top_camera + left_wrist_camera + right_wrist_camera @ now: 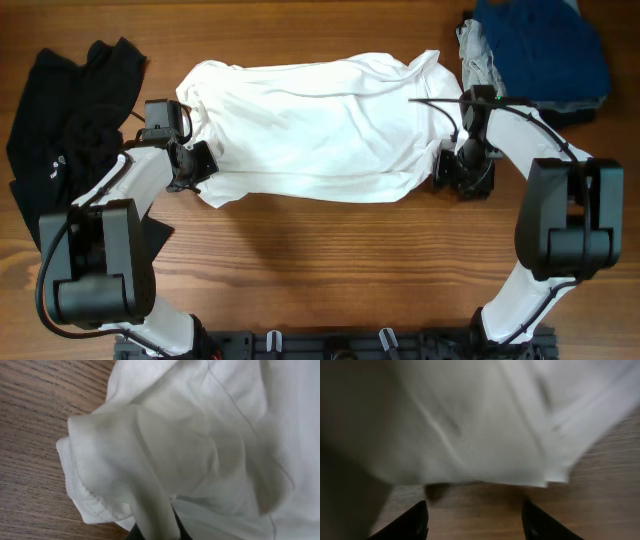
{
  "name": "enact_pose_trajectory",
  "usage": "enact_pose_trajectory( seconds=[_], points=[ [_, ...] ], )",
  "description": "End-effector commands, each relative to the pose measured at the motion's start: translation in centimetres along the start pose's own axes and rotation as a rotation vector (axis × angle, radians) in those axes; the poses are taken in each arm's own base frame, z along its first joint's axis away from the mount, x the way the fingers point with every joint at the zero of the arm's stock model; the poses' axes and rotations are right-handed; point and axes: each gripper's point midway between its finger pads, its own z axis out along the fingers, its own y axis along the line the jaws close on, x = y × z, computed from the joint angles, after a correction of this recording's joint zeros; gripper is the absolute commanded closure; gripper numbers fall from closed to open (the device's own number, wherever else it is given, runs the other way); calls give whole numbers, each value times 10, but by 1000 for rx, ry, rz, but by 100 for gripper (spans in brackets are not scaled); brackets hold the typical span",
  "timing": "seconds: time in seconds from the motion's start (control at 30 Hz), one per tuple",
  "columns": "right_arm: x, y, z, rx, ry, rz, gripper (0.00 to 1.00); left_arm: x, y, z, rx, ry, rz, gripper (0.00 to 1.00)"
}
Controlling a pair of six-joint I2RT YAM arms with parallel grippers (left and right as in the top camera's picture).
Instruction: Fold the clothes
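Left gripper — tight on white T-shirt

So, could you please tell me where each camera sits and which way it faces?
Overhead: fixed above the table, looking straight down at the white T-shirt between black clothes and blue clothes; the left end effector and right end effector show at the shirt's ends.
Left wrist: behind the left end effector, close on bunched shirt fabric; only two dark fingertips show.
Right wrist: behind the right end effector, facing the shirt's edge over wood; its two fingers stand apart.
Shared: all three show the shirt and table.
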Motion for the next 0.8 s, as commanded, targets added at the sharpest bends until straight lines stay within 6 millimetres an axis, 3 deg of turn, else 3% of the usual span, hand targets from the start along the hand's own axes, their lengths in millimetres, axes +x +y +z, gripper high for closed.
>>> enact_pose_trajectory(
  seconds=[0.0, 0.2, 0.37, 0.5, 0.77],
  points=[
    [3, 15, 9, -77, -6, -12, 40, 56, 12, 29, -28, 190, -25, 96],
    [-15, 33, -2, -100, -117, -70, 40, 56, 12, 29, -28, 190, -25, 96],
    [-26, 50, -23, -120, -231, -132, 40, 56, 12, 29, -28, 190, -25, 96],
    [-37, 53, -46, -122, -333, -149, 42, 56, 12, 29, -28, 190, -25, 96],
    [-34, 55, -75, -131, -410, -165, 45, 56, 12, 29, -26, 186, -25, 96]
  ],
)
